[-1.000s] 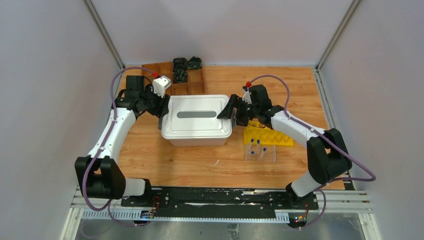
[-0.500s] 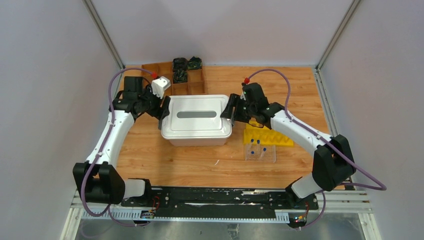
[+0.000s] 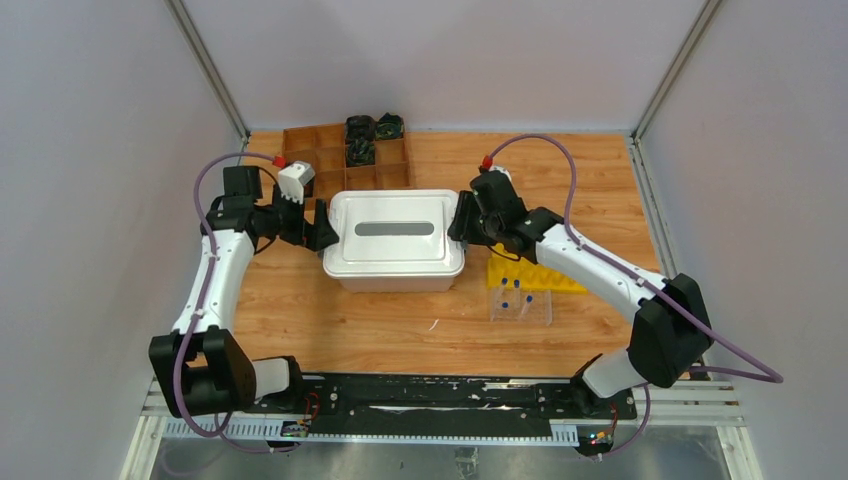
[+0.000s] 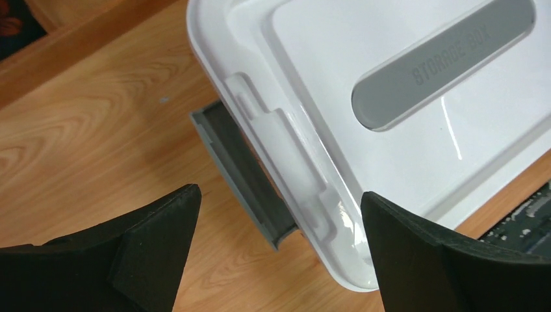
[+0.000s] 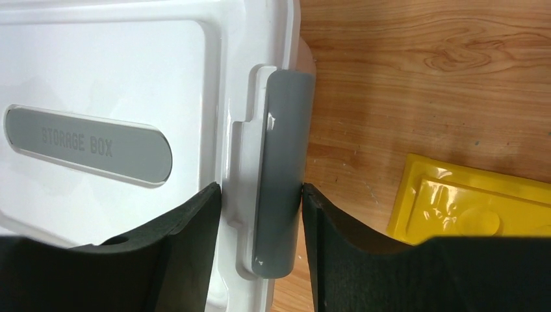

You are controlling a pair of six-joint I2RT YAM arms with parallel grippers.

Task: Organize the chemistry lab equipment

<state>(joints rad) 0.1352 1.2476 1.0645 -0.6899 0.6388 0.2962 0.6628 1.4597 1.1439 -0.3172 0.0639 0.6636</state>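
Since the one big bin (image 3: 392, 278) with its white lid (image 3: 395, 252) sits mid-bench (image 3: 300, 320), each of the two arms works one end. The left gripper (image 4: 279, 198) has its jaws spread wide on either side of the left grey latch (image 4: 240, 156), touching nothing, while the right gripper (image 5: 261, 192) is still closing its jaws around the right grey latch (image 5: 282, 130). One brown compartment box (image 3: 320, 140) sits behind. To the right there's one yellow tube rack (image 3: 555, 280), and just in front one clear tray (image 3: 540, 312) holds blue-capped tubes (image 3: 505, 303). I count four caps.
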